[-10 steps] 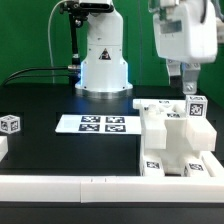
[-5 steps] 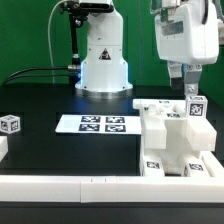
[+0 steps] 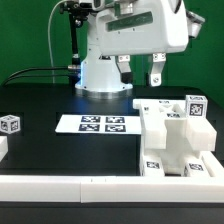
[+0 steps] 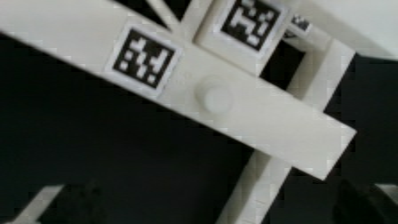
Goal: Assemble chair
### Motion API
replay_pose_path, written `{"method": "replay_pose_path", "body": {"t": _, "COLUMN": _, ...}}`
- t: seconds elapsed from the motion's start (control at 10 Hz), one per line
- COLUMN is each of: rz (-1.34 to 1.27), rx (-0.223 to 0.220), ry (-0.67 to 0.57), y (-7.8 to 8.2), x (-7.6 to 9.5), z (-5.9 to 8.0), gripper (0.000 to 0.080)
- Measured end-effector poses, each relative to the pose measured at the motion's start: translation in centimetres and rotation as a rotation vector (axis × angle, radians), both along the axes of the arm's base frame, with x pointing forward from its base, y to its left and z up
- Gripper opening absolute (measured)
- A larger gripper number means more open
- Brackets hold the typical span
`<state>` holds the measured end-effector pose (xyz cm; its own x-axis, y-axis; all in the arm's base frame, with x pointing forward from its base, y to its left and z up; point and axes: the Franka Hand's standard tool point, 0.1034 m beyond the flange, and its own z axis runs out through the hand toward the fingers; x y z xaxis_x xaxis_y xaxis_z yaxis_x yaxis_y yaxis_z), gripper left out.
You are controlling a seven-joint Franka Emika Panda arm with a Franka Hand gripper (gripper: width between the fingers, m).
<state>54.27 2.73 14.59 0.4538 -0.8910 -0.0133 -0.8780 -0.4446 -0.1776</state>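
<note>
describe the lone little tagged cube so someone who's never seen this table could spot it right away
Start at the marker board, the flat white sheet with two rows of tags in front of the big white robot base. Look toward the exterior view's left edge: the small white cube sits alone on the black table. Unlike the chair parts clustered at the exterior view's right, nothing touches it.
</note>
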Motion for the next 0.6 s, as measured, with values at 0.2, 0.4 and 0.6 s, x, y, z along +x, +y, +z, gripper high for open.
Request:
{"method": "replay_pose_path", "body": {"t": 0.2, "rz": 0.123, "rx": -0.019, "ry": -0.009, "y": 0.1, "x": 0.0, "z": -0.1, "gripper": 0.0649}}
{"method": "replay_pose_path", "body": {"t": 0.4, "rz": 0.199, "rx": -0.03, "ry": -0.033, "y": -2.3, "x": -1.1, "z": -1.1, "gripper": 0.0649}}
{"method": "replay_pose_path", "body": {"t": 0.6, "rz": 0.277, "rx": -0.058, "ry": -0.009, "y": -8.0, "x": -3.6, "z": -2.4, "gripper": 0.0649}}
